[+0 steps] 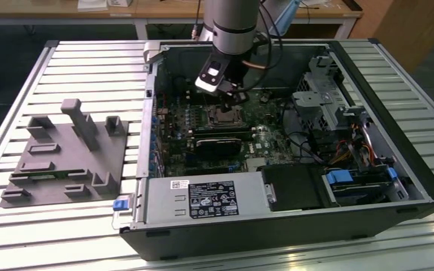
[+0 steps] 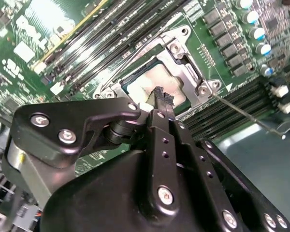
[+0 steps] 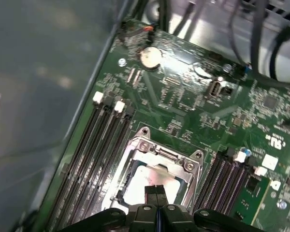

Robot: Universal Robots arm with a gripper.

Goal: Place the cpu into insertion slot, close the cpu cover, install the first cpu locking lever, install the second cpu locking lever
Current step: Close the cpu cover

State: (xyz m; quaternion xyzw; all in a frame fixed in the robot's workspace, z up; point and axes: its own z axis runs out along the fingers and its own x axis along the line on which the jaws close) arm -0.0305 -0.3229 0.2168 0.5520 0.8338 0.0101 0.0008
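Observation:
The cpu [image 2: 147,83] [image 3: 142,186] lies flat in the insertion slot [image 1: 223,117] on the green motherboard, its pale silver top showing through the window of the cpu cover [image 2: 180,52] [image 3: 159,151]. The cover's silver frame lies down over the chip. A thin metal locking lever [image 2: 246,114] sticks out sideways from one socket corner, unlatched. My gripper [image 2: 162,95] [image 3: 156,190] [image 1: 232,95] hovers right over the chip's edge. Its black fingers are pressed together with nothing between them. Whether the tips touch the chip I cannot tell.
Long black memory slots [image 3: 99,150] [image 3: 222,176] flank the socket on both sides. A black card [image 1: 218,144] sits nearer the case front, with a drive cage [image 1: 330,96] and cables at the exterior view's right. A grey fixture plate [image 1: 59,161] lies outside the case.

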